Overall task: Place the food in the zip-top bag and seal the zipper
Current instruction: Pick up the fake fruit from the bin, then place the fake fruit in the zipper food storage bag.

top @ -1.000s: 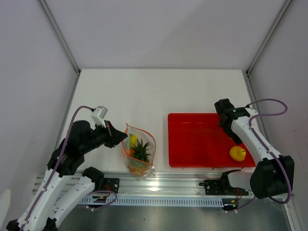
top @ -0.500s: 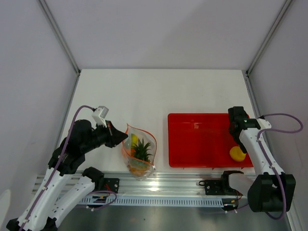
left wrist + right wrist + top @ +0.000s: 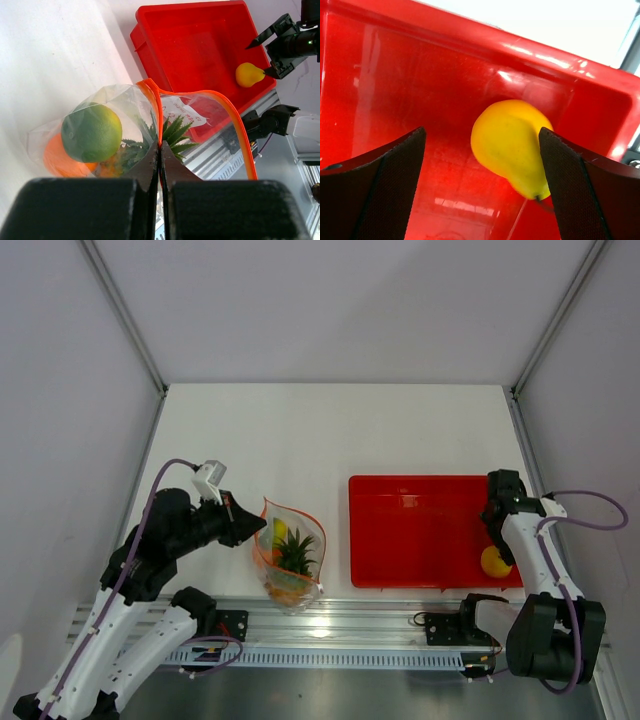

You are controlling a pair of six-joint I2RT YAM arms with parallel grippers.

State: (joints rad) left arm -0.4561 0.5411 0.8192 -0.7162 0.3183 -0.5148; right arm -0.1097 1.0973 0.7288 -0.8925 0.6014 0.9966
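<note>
The clear zip-top bag (image 3: 290, 558) stands left of centre with its mouth open. Its orange-red zipper (image 3: 239, 131) loops round the opening. My left gripper (image 3: 160, 150) is shut on the zipper's left edge. Inside the bag are food pieces: a pineapple (image 3: 175, 132), a green round fruit (image 3: 92, 131) and an orange ball (image 3: 55, 157). One yellow pear-shaped fruit (image 3: 512, 145) lies in the red tray's near right corner. My right gripper (image 3: 481, 135) hangs open over it, one finger on each side and neither touching. The top view shows that gripper (image 3: 494, 540) just above the fruit (image 3: 492, 560).
The red tray (image 3: 410, 530) sits right of centre, its near rim (image 3: 600, 85) close in front of the yellow fruit. A metal rail (image 3: 350, 625) runs along the near edge between the arm bases. White walls enclose the table on three sides.
My right arm has swung from the tray's far right corner toward the near right corner, ending over the yellow fruit. The left arm and the bag have not moved.
</note>
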